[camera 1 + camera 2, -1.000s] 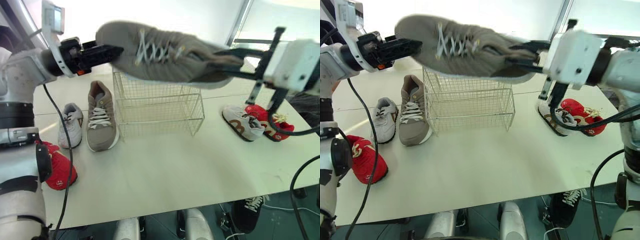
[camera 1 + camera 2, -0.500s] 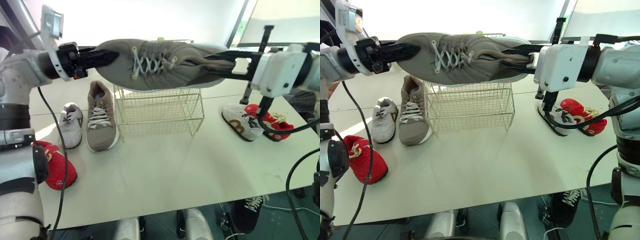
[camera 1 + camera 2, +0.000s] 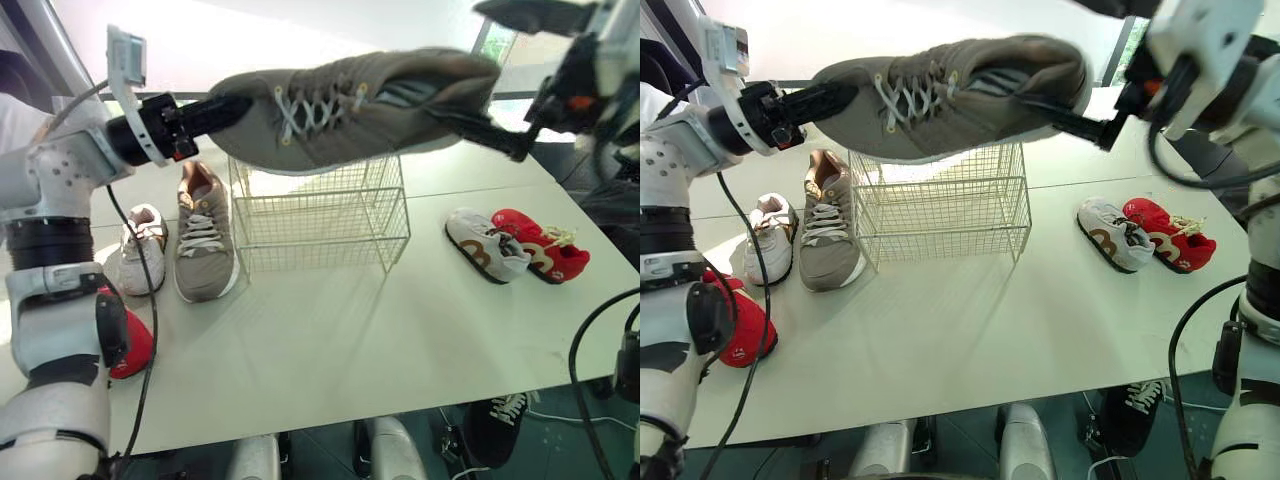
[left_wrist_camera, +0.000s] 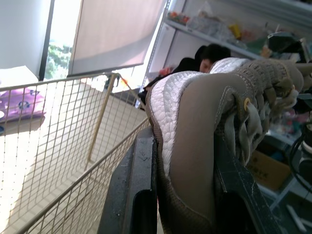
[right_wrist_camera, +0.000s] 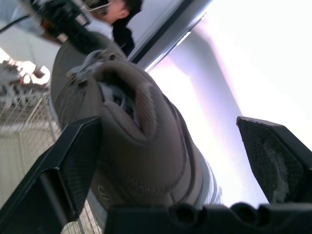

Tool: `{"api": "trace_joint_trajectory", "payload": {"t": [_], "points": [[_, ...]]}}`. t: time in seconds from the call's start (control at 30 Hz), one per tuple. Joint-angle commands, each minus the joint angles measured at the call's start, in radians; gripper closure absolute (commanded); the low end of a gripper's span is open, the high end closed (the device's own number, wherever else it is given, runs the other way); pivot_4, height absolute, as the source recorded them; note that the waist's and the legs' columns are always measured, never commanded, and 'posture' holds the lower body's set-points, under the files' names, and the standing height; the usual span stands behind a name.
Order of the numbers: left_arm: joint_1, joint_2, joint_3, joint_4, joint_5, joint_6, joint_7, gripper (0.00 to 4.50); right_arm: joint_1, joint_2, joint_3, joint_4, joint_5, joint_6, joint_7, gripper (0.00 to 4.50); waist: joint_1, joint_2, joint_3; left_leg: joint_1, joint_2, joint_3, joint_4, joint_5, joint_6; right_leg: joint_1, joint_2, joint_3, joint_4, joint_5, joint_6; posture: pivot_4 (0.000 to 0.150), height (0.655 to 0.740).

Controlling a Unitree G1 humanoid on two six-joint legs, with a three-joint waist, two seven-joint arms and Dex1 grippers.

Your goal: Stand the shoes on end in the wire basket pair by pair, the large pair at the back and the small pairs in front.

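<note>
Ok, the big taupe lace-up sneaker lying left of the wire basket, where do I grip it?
The heel collar, probably, coming from above: the taupe lace-up sneaker lies sole-down with its opening facing up and heel away from the robot, so one finger can slip inside.

You are working over a white flat surface [image 3: 330,340]. On the floor below its near right corner there is a black shoe with white laces [image 3: 497,425]. In the left wrist view you can make out a dark-haired person [image 4: 214,51] in front of cluttered shelves [image 4: 234,27], a beige roller blind [image 4: 114,34] and a brown cardboard box [image 4: 265,170].
</note>
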Motion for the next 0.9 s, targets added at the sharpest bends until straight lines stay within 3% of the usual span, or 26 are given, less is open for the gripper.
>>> {"api": "trace_joint_trajectory", "payload": {"t": [0.03,0.2,0.37,0.57,0.9], "points": [[0.013,-0.016,0.121,-0.089,-0.101,0.025,0.075,3.98,0.056,0.047,-0.25,0.035,0.216,0.251,-0.187,0.05,0.0,-0.001,0.0,0.001,0.0,0.0,0.0,0.0,0.0,0.001,0.0,0.0,0.0,0.0,0.0,0.15,0.74],[0.02,-0.065,0.186,-0.141,-0.179,0.05,0.179,3.98,0.17,0.153,-0.398,0.023,0.476,0.437,-0.347,0.05,-0.002,-0.001,-0.001,0.002,0.0,0.0,0.0,0.0,0.0,0.002,0.0,0.0,0.001,0.0,0.0,0.15,0.74],[0.029,-0.104,0.205,-0.178,-0.238,0.059,0.234,3.98,0.229,0.313,-0.327,-0.039,0.64,0.462,-0.449,0.05,-0.003,-0.001,-0.001,0.003,0.0,-0.001,0.0,0.0,0.0,0.002,0.0,0.0,0.003,0.0,0.001,0.15,0.74],[0.045,-0.128,0.199,-0.206,-0.289,0.07,0.279,3.98,0.132,0.452,-0.183,-0.014,0.622,0.366,-0.48,0.05,-0.006,-0.001,-0.001,0.003,0.0,-0.001,0.0,0.0,0.0,0.001,0.0,0.0,0.004,0.0,0.001,0.15,0.74],[0.108,-0.153,0.192,-0.261,-0.324,0.07,0.359,3.98,0.005,0.502,-0.138,0.066,0.638,0.258,-0.473,0.05,-0.003,-0.001,-0.001,0.002,0.0,-0.001,0.0,0.0,0.0,0.002,0.0,0.0,0.003,0.0,0.001,0.15,0.74]]}}
